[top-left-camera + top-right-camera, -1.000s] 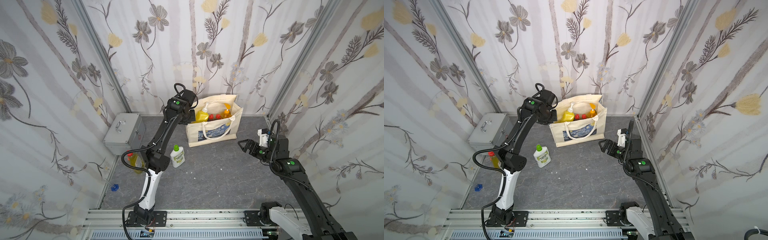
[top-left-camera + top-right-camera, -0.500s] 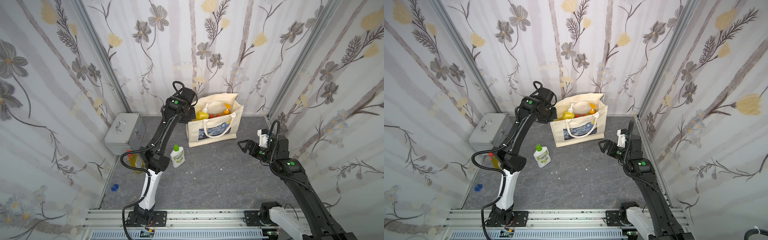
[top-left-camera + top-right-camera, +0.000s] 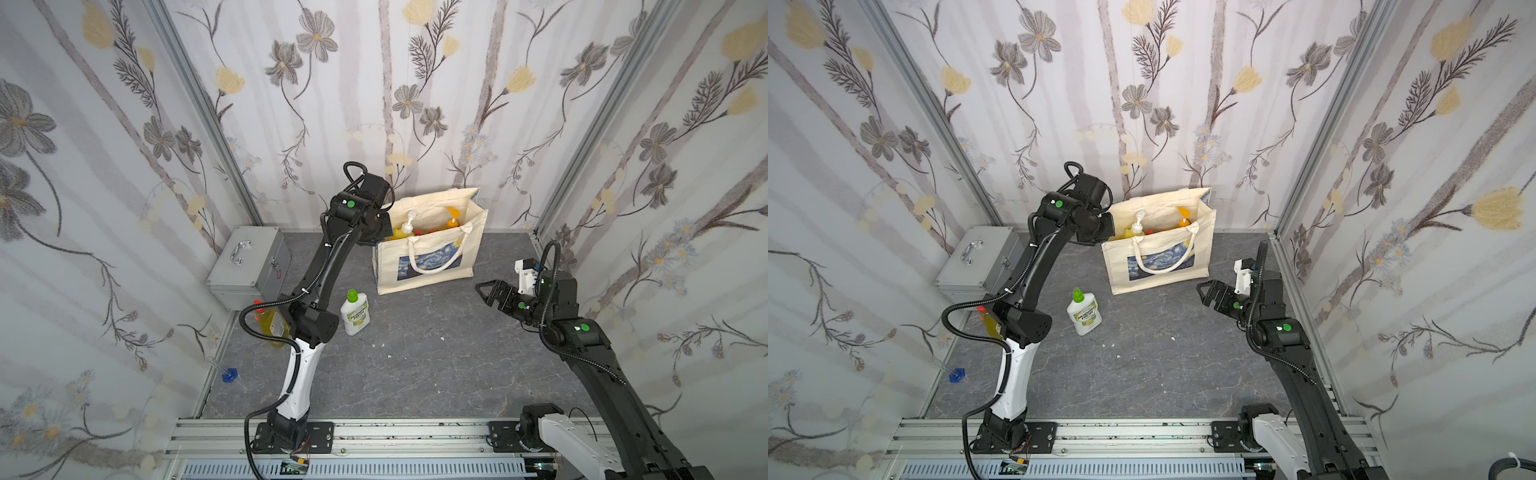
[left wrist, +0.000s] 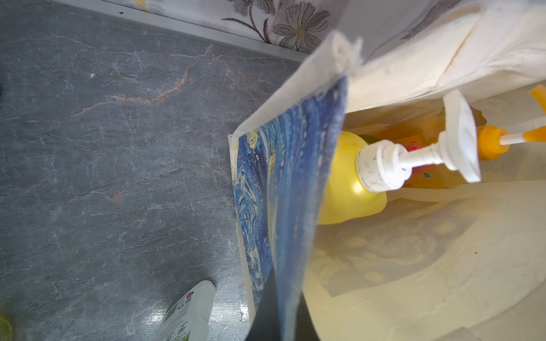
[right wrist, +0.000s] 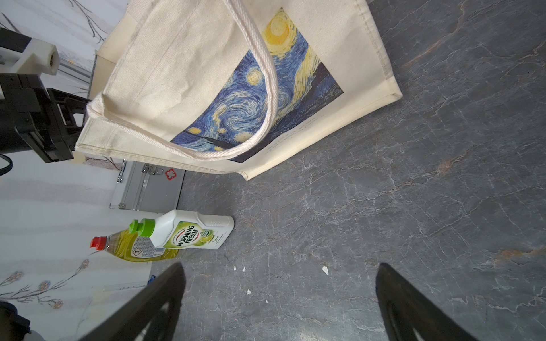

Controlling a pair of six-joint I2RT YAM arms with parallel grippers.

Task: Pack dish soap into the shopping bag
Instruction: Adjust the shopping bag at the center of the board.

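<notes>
Canvas pinched: the bag's (image 3: 432,266) left rim was clamped in the left gripper (image 3: 385,227). The white bottle (image 3: 354,312) was seen upright front-left of the bag, nearer that arm; the right gripper (image 3: 485,292) was spread, empty, right of it.

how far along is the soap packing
Done: the yellow pump bottle, the orange pump bottle and red caps between them show inside the shopping bag.
In hand: the left hand looks shut on the bag's rim, while the right hand hangs open and empty.
Left: the white green-capped bottle and a yellow-green bottle stand outside it.
</notes>
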